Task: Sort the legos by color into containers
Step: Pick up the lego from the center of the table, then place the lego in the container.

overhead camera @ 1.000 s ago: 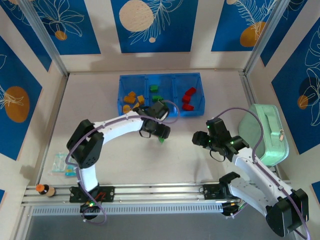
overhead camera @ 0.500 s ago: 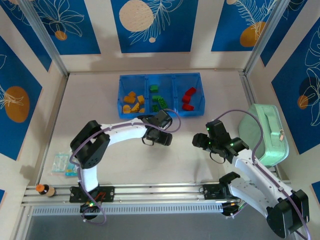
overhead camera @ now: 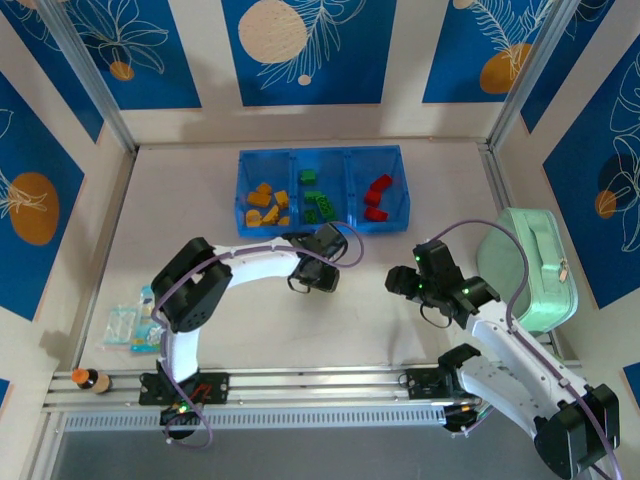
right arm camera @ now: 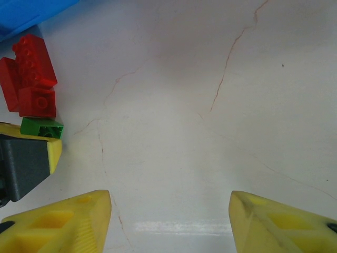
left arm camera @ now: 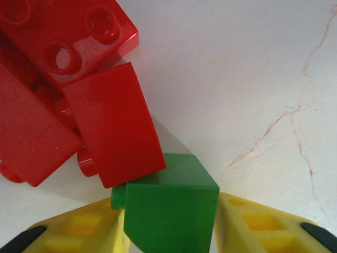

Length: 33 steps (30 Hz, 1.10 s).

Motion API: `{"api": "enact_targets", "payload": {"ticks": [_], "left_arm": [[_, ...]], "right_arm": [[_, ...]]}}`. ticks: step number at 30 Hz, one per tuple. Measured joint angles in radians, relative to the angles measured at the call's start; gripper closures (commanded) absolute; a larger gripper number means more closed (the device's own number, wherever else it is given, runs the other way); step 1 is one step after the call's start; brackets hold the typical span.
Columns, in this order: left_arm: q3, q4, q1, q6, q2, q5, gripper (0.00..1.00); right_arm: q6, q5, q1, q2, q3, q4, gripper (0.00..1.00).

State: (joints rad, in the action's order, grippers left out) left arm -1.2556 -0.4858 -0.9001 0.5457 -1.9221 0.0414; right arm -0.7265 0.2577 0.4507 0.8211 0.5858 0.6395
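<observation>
Green lego (left arm camera: 171, 211) | my left gripper (left arm camera: 169, 224) has just drawn its jaws in and now pinches it beside red legos (left arm camera: 113, 124) | right gripper (right arm camera: 169, 211) spread, empty | next, I judge: carry to green container (overhead camera: 330, 160)

Blue leaf-patterned wall panels (overhead camera: 340, 60) surround a pale marbled tabletop (overhead camera: 300, 330).

Top view: tray (overhead camera: 400, 170) upper centre, sorted bricks (overhead camera: 314, 205) in all three compartments. Left gripper (overhead camera: 316, 270) just below its near wall; right gripper (overhead camera: 398, 282) further right, well apart. Case (overhead camera: 535, 265) at right edge. Left wrist view: pinched brick (left arm camera: 169, 211) bottom centre, touching loose cluster (left arm camera: 68, 95) at upper left.
</observation>
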Motion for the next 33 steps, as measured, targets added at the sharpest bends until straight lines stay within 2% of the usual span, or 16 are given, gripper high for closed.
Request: {"api": "enact_targets", "payload": {"ticks": [7,17,21,25,33], "left_arm": [[0.000,0.000,-0.017,-0.003,0.002,0.021,0.71],[-0.008,-0.052,-0.024,-0.028,0.120,0.052,0.71],[-0.107,-0.091,-0.001,-0.074,0.137,0.065,0.71],[-0.237,-0.127,0.068,-0.129,0.132,0.065,0.70],[-0.549,-0.193,0.215,-0.210,-0.029,0.064,0.71]], "right_arm": [[0.000,0.000,0.000,0.000,-0.008,0.000,0.39],[0.000,0.004,0.000,0.000,-0.008,0.000,0.40],[0.000,0.004,0.000,0.000,-0.008,0.000,0.40],[0.000,0.003,0.001,-0.008,-0.008,0.001,0.40],[0.000,0.003,0.003,-0.027,-0.008,0.011,0.40]]}}
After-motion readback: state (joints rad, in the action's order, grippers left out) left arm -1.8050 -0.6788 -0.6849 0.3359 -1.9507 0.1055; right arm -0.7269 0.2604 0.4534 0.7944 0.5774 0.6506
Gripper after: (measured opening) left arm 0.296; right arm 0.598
